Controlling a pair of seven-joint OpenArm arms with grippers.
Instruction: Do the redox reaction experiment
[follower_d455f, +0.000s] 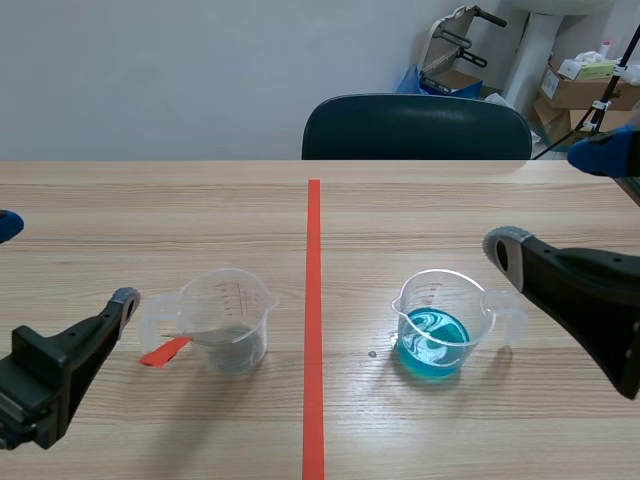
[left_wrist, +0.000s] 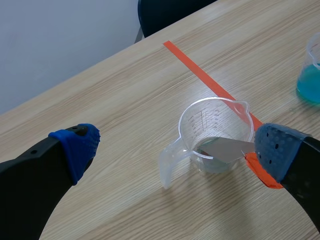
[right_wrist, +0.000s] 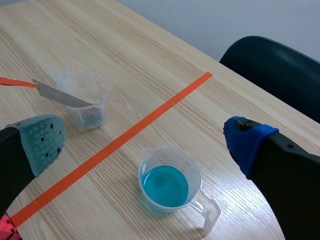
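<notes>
A clear beaker (follower_d455f: 230, 305) (left_wrist: 215, 125) (right_wrist: 90, 102) stands left of the tape line, with a little clear liquid in it. A grey metal strip (follower_d455f: 212, 335) (left_wrist: 225, 148) (right_wrist: 62, 95) with an orange handle (follower_d455f: 165, 351) leans in it, handle over the rim. A second beaker (follower_d455f: 435, 330) (right_wrist: 167, 185) (left_wrist: 312, 75), right of the line, holds blue liquid. My left gripper (follower_d455f: 65, 262) (left_wrist: 175, 150) is open, low and near the clear beaker's handle side. My right gripper (follower_d455f: 555, 198) (right_wrist: 145, 142) is open above and to the right of the blue beaker. Neither holds anything.
An orange-red tape line (follower_d455f: 314, 320) runs down the middle of the wooden table (follower_d455f: 200, 210). A dark chair (follower_d455f: 415, 125) stands behind the far edge. Cardboard boxes (follower_d455f: 585, 85) and other clutter sit at the back right, off the table.
</notes>
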